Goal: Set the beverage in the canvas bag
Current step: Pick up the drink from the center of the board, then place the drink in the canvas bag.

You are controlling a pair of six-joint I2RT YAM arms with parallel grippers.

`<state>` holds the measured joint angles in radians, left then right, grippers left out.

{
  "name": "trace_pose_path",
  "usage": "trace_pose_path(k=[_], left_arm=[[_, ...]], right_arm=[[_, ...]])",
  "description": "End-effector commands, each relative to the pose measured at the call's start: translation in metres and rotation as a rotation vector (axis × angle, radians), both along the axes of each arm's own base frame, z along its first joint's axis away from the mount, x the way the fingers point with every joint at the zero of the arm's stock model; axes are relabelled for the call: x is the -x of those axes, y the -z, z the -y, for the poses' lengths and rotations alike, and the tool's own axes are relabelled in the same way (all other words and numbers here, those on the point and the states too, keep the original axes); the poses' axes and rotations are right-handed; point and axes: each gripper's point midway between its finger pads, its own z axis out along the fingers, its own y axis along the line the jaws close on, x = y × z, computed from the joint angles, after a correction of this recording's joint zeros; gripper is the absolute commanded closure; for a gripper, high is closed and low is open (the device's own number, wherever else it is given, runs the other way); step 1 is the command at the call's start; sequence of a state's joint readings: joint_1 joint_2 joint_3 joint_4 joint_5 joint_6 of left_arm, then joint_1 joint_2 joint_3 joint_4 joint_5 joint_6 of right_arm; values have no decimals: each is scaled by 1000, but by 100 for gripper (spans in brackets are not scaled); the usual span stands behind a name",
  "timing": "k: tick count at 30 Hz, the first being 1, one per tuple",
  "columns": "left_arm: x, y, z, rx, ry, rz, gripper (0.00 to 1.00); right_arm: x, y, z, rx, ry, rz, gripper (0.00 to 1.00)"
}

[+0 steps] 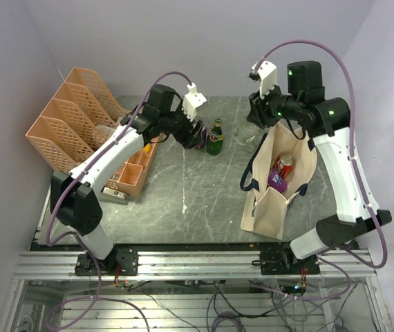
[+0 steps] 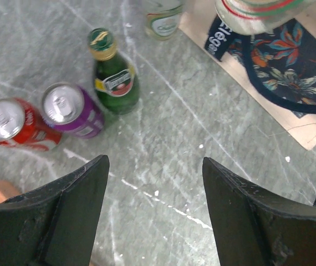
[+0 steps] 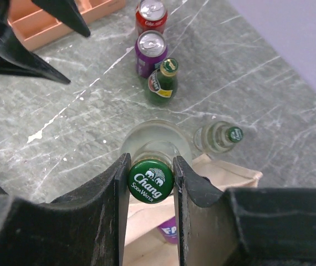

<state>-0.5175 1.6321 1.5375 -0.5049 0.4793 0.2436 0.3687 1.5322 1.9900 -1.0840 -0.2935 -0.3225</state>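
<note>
1. Right gripper (image 3: 151, 164): fingers clamped on the neck of the soda bottle (image 3: 150, 180), one pad on each side just under the green cap
2. Soda bottle: hangs upright from those fingers. Its long axis is vertical, with the cap up towards the wrist and the base down. The clear glass shoulder shows directly below the fingertips
3. Canvas bag (image 1: 269, 207): stands on the table (image 1: 204, 200) with its mouth open upward. In the right wrist view its cream rim lies below the fingers, and the open interior runs back on the palm side. The bottle appears to hang at the rim's far edge, not over the middle of the mouth
4. Contents: a red can (image 1: 285, 164) and a purple can (image 1: 277, 181) lie inside the bag
5. Judgement: the right arm is the one placed for this item. The coming move turns on bringing the bottle back palm-ward until its base is inside the rim, then lowering it along its own axis. The likely faults are catching the rim or landing on the cans
6. Left gripper (image 2: 153, 165): fingers spread wide and holding nothing. The green bottle (image 2: 113, 75) stands upright ahead of the tips, apart from them
7. A spare clear bottle (image 3: 219, 137) stands on the table beyond the right fingertips, just outside the bag
</note>
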Motion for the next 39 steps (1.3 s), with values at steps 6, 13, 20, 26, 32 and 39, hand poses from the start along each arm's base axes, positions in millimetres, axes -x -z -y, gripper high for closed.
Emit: trace_pose_path(k=[6,13,20,26,32,39], left_arm=[[28,-22,73,88,206,14,21],[63,-21,115,139,316,-50,20],[87,-24,159,196,372,-101,18],[72,-18,184,268,277,-171,22],[65,-17,208,335,259,-251,26],[63,-6,223,350,261,-274,38]], right_arm=[[35,-78,53,-56,146,221,100],[55,-83,87,-70,215,223,100],[62,-61,111,-57,293,186,100],[58,-31,117,-84,300,113,100],[49,-13,128,-136,336,70,100],[38,-10,144,-111,364,73,100]])
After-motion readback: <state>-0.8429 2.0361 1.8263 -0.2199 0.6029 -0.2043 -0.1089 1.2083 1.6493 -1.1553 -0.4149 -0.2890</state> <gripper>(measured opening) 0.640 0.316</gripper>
